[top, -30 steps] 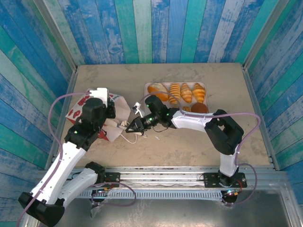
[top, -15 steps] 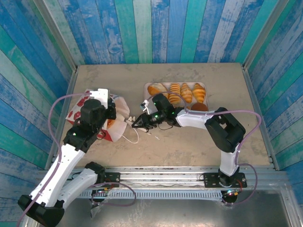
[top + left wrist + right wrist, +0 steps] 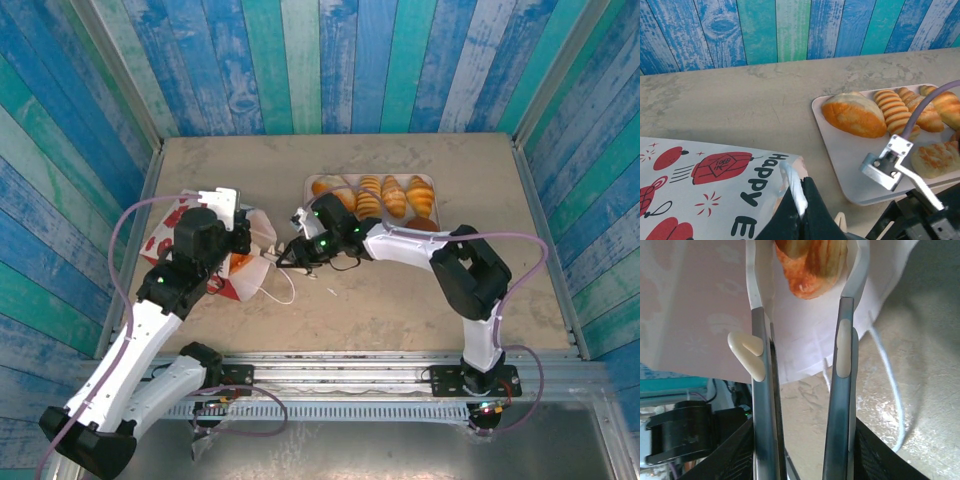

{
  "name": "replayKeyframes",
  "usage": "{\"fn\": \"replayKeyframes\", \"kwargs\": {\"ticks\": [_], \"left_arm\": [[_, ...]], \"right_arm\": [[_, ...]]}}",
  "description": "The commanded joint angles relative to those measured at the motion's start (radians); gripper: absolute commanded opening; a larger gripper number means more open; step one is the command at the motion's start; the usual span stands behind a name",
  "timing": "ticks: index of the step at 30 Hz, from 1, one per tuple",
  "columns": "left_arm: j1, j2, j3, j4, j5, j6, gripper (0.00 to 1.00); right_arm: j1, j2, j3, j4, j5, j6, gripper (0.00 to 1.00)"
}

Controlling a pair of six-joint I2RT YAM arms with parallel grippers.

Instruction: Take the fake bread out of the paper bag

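Fake bread [image 3: 812, 265]: One orange-brown piece sits inside the paper bag [image 3: 715, 170], against the white lining at the mouth. The unloaded pieces [image 3: 855, 116] lie on the tray [image 3: 850, 165], apart from the bag.
Left gripper [image 3: 799, 200]: Closed. It pinches the bag's white string handle and holds the mouth open.
Right gripper [image 3: 282, 257]: Jaws apart, reaching into the mouth with one finger on each side of the piece. You cannot confirm from the wrist view that either pad touches it.
Risk, lining caught: White paper lies close around both fingers. If you close with paper between pad and piece, expect the bag to drag along or tear at the pinched handle.
Risk, shallow grip: Only the rounded end of the piece sits between the fingers. Closing there may squeeze it deeper into the bag.
Risk, snag: The other string handle [image 3: 886, 375] loops on the worktop [image 3: 400, 290] just beside one finger. A sideways withdrawal may hook it and pull the bag.
Obstructions: The tray stands near the right arm and is largely occupied. Select a bare spot before you carry the piece over.
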Motion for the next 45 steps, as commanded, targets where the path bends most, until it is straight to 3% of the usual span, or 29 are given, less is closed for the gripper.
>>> {"fn": "replayKeyframes", "kwargs": {"ticks": [1, 13, 22, 27, 36, 45], "left_arm": [[-0.002, -0.001, 0.002, 0.037, 0.016, 0.015, 0.00], [-0.001, -0.004, -0.003, 0.044, 0.019, 0.013, 0.00], [-0.002, -0.004, 0.000, 0.042, 0.008, 0.015, 0.00], [-0.001, -0.015, 0.001, 0.037, -0.004, 0.014, 0.00], [-0.002, -0.014, 0.006, 0.032, 0.000, 0.007, 0.00], [-0.002, -0.008, 0.007, 0.037, 0.009, 0.003, 0.00]], "right_arm": [[0.029, 0.029, 0.060, -0.082, 0.049, -0.063, 0.48], [0.102, 0.092, 0.204, -0.289, 0.290, -0.192, 0.53], [0.182, 0.147, 0.360, -0.502, 0.556, -0.344, 0.53], [0.211, 0.108, 0.357, -0.514, 0.670, -0.400, 0.57], [0.216, 0.158, 0.396, -0.514, 0.531, -0.435, 0.59], [0.217, 0.254, 0.503, -0.596, 0.520, -0.453, 0.57]]}}
